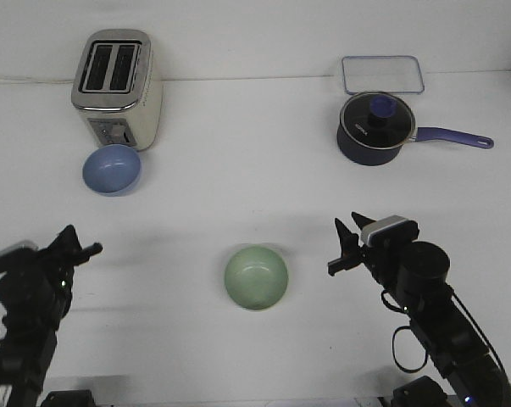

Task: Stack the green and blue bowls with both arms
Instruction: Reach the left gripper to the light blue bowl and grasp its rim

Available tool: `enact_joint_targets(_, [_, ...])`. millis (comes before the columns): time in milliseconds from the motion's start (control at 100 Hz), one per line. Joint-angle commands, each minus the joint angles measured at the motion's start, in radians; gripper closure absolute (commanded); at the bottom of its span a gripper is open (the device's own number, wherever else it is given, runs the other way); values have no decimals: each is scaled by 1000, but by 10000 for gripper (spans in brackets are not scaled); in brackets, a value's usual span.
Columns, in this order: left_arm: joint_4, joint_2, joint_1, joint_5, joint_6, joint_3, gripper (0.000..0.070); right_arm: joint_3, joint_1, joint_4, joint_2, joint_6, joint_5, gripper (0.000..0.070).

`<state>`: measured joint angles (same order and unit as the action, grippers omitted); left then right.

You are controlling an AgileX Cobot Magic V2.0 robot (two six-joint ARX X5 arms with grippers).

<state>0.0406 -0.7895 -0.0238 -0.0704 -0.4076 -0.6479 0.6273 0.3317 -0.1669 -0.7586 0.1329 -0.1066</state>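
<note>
The pale green bowl (256, 277) sits upright on the white table, at the front centre between my two arms. The pale blue bowl (111, 169) sits upright at the left, just in front of the toaster and touching or nearly touching it. My left gripper (80, 242) is open and empty at the front left, below the blue bowl and well left of the green bowl. My right gripper (345, 246) is open and empty at the front right, a short way right of the green bowl. Neither gripper touches a bowl.
A cream and silver toaster (117, 89) stands at the back left. A dark navy saucepan (374, 129) with a lid and a purple handle stands at the back right. A clear rectangular container (382, 75) lies behind the saucepan.
</note>
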Motion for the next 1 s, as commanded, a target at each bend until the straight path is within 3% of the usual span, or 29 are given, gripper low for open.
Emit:
enact_joint_targets(0, [30, -186, -9, 8, 66, -123, 687, -40, 2, 13, 14, 32, 2, 454])
enact_joint_targets(110, [92, -419, -27, 60, 93, -309, 680, -80, 2, -7, 42, 55, 0, 453])
enact_joint_targets(150, [111, -494, -33, 74, 94, -369, 646, -83, 2, -14, 46, 54, -5, 453])
enact_joint_targets(200, [137, -578, -39, 80, 94, -439, 539, -84, 2, -13, 45, 54, -22, 453])
enact_joint_targets(300, [204, -729, -51, 89, 113, -569, 225, -84, 2, 2, 45, 54, -55, 453])
enact_joint_targets(380, [243, -812, -62, 90, 117, -642, 107, -84, 2, 2, 45, 54, -55, 453])
enact_joint_targets(560, [273, -954, -85, 90, 128, -738, 105, -84, 2, 1, 45, 54, -55, 453])
enact_joint_targets(900, [202, -1119, -111, 125, 126, -749, 127, -84, 2, -19, 44, 54, -54, 453])
enact_joint_targets(950, [192, -1125, -111, 125, 126, -749, 199, -84, 2, -21, 44, 54, -54, 453])
enact_joint_targets(990, [184, -1126, -111, 125, 127, -749, 340, -84, 2, -20, 44, 54, -54, 453])
